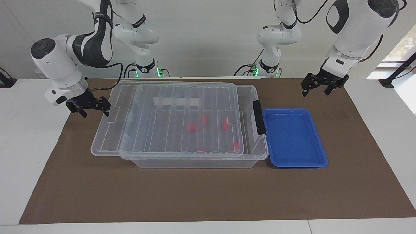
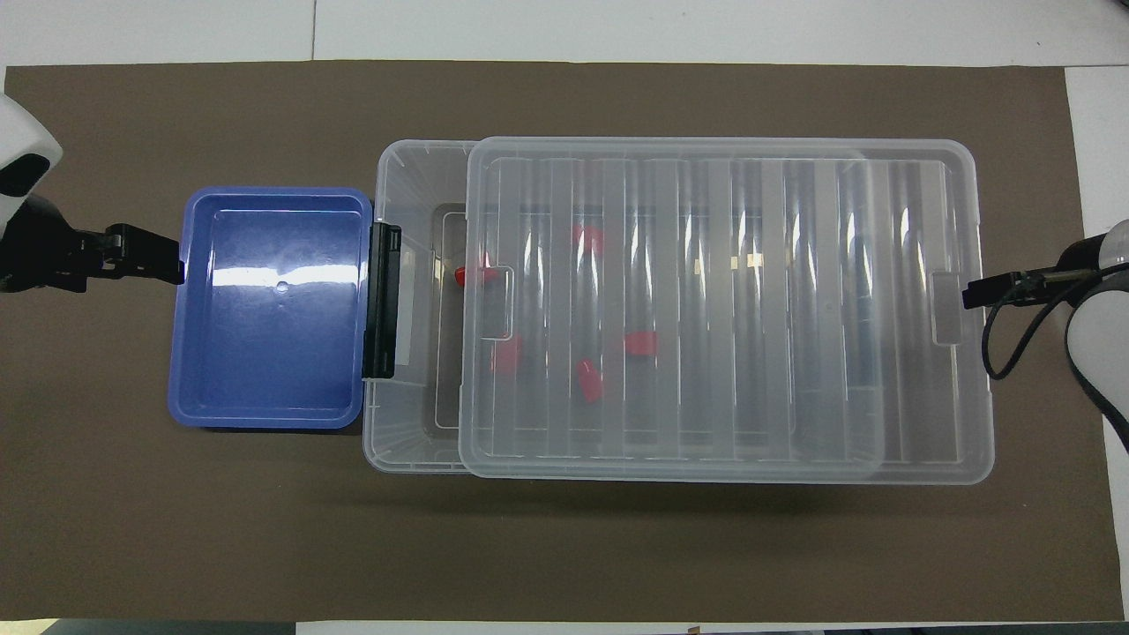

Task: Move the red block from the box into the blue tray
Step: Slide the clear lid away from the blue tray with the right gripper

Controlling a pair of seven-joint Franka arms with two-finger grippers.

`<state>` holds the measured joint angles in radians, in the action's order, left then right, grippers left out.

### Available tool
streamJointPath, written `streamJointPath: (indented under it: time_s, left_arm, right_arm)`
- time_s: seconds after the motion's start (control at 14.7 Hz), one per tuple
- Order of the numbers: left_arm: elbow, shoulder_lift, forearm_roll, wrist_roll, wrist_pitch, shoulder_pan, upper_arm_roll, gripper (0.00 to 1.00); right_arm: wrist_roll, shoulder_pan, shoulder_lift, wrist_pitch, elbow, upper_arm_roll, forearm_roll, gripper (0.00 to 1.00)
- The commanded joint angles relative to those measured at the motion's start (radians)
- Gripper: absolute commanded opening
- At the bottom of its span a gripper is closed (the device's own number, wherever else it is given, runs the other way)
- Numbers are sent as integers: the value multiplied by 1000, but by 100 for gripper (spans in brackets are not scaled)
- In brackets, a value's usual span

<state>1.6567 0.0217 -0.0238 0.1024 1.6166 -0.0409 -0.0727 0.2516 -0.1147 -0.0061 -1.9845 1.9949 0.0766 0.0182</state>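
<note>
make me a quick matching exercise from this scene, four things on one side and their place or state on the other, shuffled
Things:
1. lid
2. tray
3. red blocks
4. left gripper

Places or states:
A. empty, beside the box's latch end
B. inside the box
C. open, in the air at the left arm's end of the table
D. on the box, slid toward the right arm's end

Pairs: 1-D, 2-A, 3-B, 4-C
</note>
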Motion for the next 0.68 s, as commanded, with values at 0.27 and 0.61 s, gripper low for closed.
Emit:
streamJointPath:
  time_s: [0.27, 0.61]
  left_arm:
    - [31, 23, -4, -10, 17, -4, 5, 100]
    - [46, 23, -4, 5, 88, -23, -1, 100]
  right_arm:
    - [113, -71, -20, -40, 28, -6, -3, 100]
    - [155, -91, -18, -45, 27, -6, -21, 100]
